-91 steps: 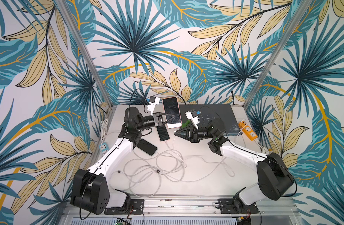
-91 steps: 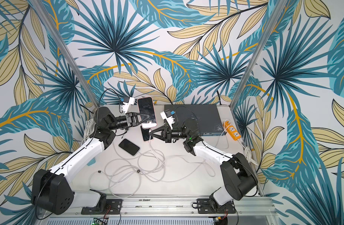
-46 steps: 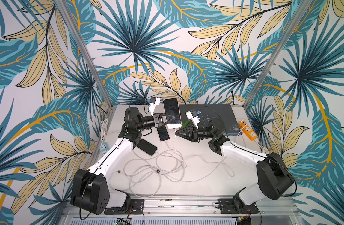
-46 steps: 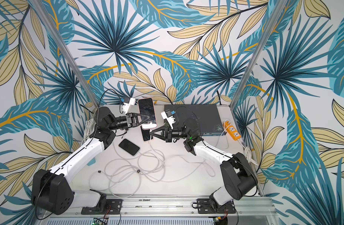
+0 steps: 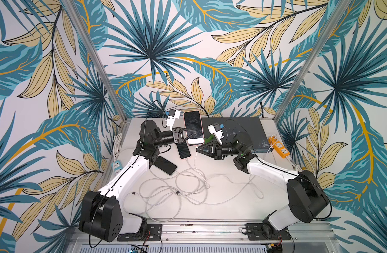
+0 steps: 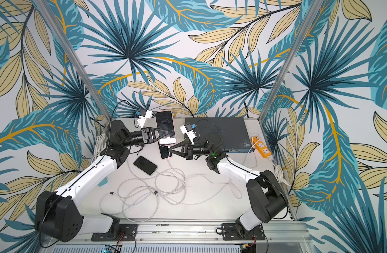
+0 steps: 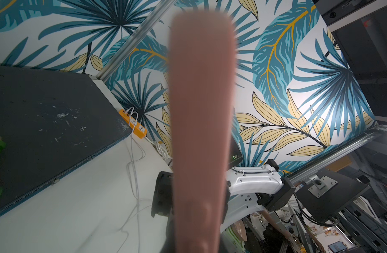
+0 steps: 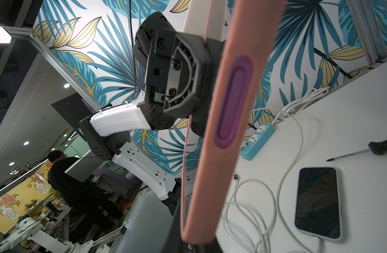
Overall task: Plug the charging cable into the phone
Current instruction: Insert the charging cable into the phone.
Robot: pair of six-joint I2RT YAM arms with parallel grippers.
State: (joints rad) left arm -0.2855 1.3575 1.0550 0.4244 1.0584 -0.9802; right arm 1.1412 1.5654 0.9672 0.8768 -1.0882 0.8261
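The phone (image 5: 193, 128) (image 6: 165, 127), in a pink case with a dark screen, is held off the table with my left gripper (image 5: 193, 134) (image 6: 166, 134) shut across it. A white charging cable (image 5: 195, 156) (image 6: 169, 161) hangs from the phone's lower edge down to the table. My right gripper (image 5: 197, 150) (image 6: 169, 150) is shut right at that edge, on the cable's plug. In the left wrist view the phone (image 7: 201, 109) is a pink blur filling the middle. Its edge (image 8: 227, 109) runs into the jaws in the right wrist view, hiding the plug.
A second phone (image 5: 184, 152) lies flat under the held one, and a dark phone (image 5: 165, 165) (image 8: 317, 201) lies with a cable in it. Loose white cables (image 5: 177, 190) tangle mid-table. A dark flat box (image 5: 249, 129), orange power strip (image 5: 279, 146), blue power strip (image 8: 257, 140) and screwdriver (image 8: 363, 151) sit around.
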